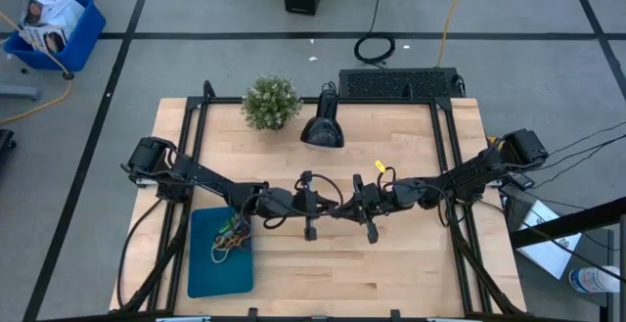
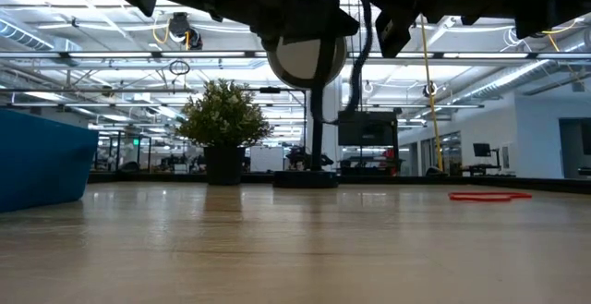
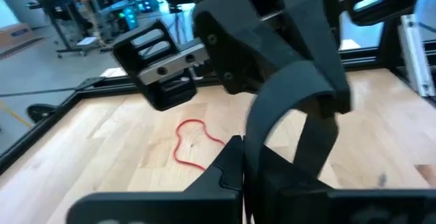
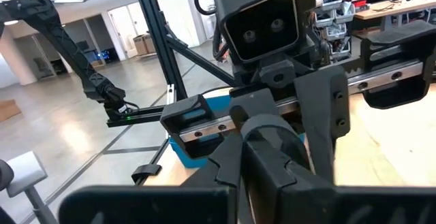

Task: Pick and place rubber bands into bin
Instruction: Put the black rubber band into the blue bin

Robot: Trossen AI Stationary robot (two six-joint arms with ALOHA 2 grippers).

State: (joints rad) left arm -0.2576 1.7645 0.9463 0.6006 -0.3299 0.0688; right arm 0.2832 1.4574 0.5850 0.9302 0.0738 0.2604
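Rubber bands (image 1: 232,233) lie heaped in the upper part of the teal bin (image 1: 220,273) at the worktop's (image 1: 411,273) front-left. One red rubber band (image 3: 194,142) lies loose and flat on the wood, a wavy loop beyond the left gripper's (image 1: 310,232) clenched fingers, not touching them. The right gripper (image 1: 372,235), fingers likewise clenched on a rubber band it is passing to the left gripper, sits just beside the left at worktop centre.

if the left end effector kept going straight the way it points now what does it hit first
Most likely the right end effector, which fills the left wrist view directly ahead of the left end effector; the exact gap between them is unclear.
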